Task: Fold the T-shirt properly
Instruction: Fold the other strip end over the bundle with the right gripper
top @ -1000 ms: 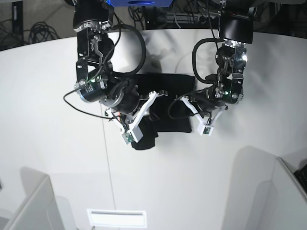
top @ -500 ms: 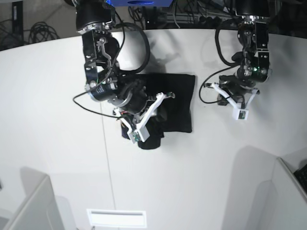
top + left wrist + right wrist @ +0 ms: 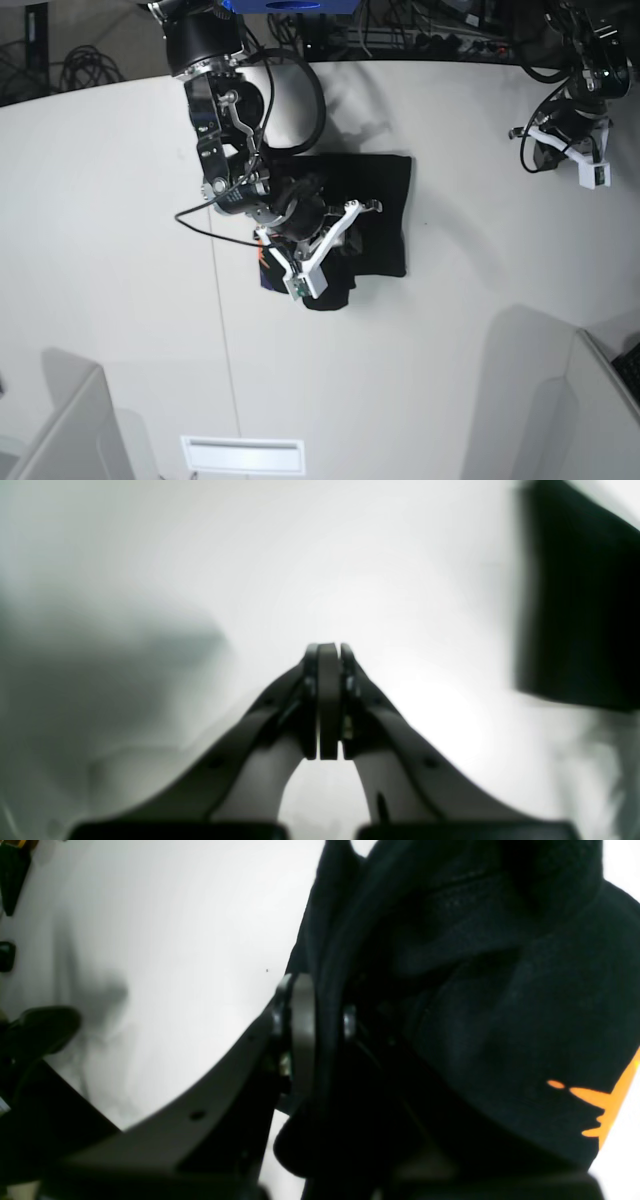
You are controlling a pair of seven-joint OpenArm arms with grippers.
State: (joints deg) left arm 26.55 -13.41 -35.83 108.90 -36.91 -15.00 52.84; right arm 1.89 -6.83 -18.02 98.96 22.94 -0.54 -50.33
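The black T-shirt (image 3: 375, 215) lies in a folded block on the white table (image 3: 120, 200). Its lower left part is bunched, and a bit of orange print (image 3: 264, 256) shows there. My right gripper (image 3: 300, 287) is shut on that bunched edge. In the right wrist view the right gripper (image 3: 322, 990) pinches a thick fold of the T-shirt (image 3: 475, 990), with orange print (image 3: 600, 1105) at the right. My left gripper (image 3: 597, 176) is far off at the table's back right, shut on nothing. In the left wrist view the left gripper (image 3: 328, 652) hangs over bare table, with the T-shirt (image 3: 580, 605) at the right edge.
Grey panels stand at the near left (image 3: 70, 420) and near right (image 3: 540, 400). A white slotted plate (image 3: 243, 455) lies at the near edge. Cables (image 3: 90, 65) hang beyond the table's back edge.
The left arm has swung away from the T-shirt's right side to the back right corner. The right gripper, still shut on the cloth, has shifted a little to the right.
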